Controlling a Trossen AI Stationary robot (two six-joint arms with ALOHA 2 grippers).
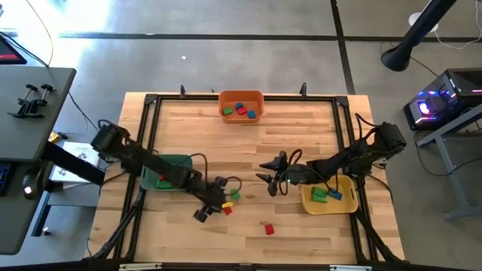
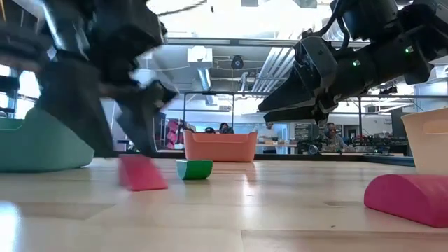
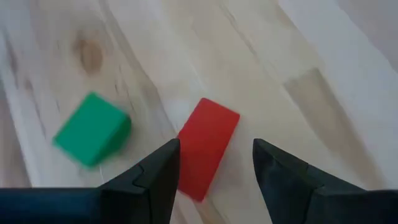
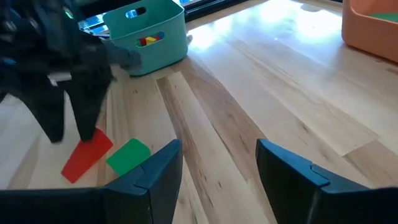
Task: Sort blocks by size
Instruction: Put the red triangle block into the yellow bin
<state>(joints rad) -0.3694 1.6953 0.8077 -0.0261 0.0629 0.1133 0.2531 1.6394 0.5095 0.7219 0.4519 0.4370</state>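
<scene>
A red block (image 3: 208,146) lies flat on the wooden table, with a green block (image 3: 92,129) next to it. My left gripper (image 3: 217,162) hangs open over the red block's near end and slants down. The block lies closer to one finger (image 3: 163,168) than to the other, and I cannot tell whether that finger touches it. My right gripper (image 1: 269,183) waits open and empty near the table's middle, pointing toward the left gripper (image 4: 71,127). Another red block (image 1: 269,228) lies alone nearer the front edge.
A teal bin (image 1: 169,172) with blocks inside stands by the left arm. An orange bin (image 1: 241,105) with blocks sits at the far edge. A yellow bin (image 1: 329,197) holding green and blue blocks lies under the right arm. A black frame (image 1: 151,102) rims the table.
</scene>
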